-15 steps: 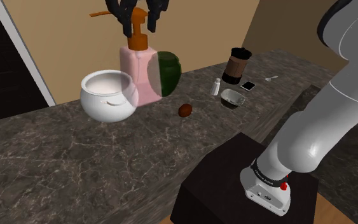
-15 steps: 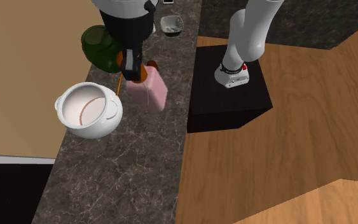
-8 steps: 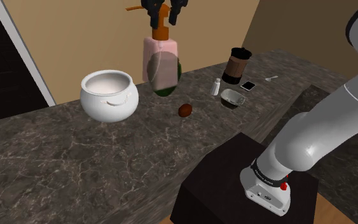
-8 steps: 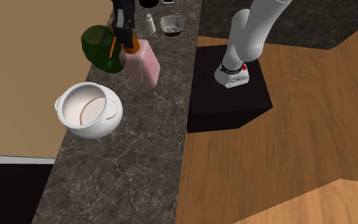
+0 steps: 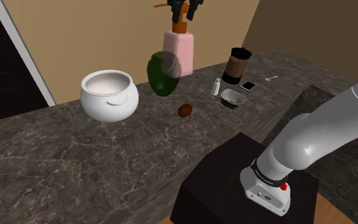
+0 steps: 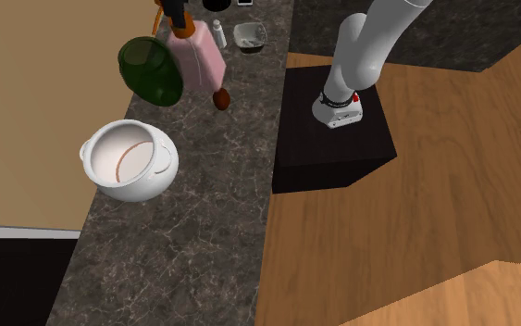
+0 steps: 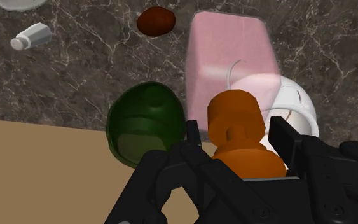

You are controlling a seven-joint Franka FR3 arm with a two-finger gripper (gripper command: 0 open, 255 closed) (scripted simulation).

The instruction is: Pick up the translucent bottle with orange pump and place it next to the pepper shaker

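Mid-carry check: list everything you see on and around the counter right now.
bottle: 1, translucent pink, orange pump; held above the counter
jar: 1, dark green; on counter by the wall
pot: 1, white; counter, shoulder view's left
round lump: 1, reddish brown; in front of the jar
canister: 1, dark brown, black lid; by the wall
shaker: 1, white; beside the canister
small bowl: 1, clear; in front of the canister
flat item: 1, black and white; beside the canister
stand: 1, black; shoulder view's lower right
arm: 1, white
gripper: 1, black; shut on the pump

Glossy white arm (image 5: 323,135), dark joint band (image 5: 268,174), black tool (image 7: 236,137)
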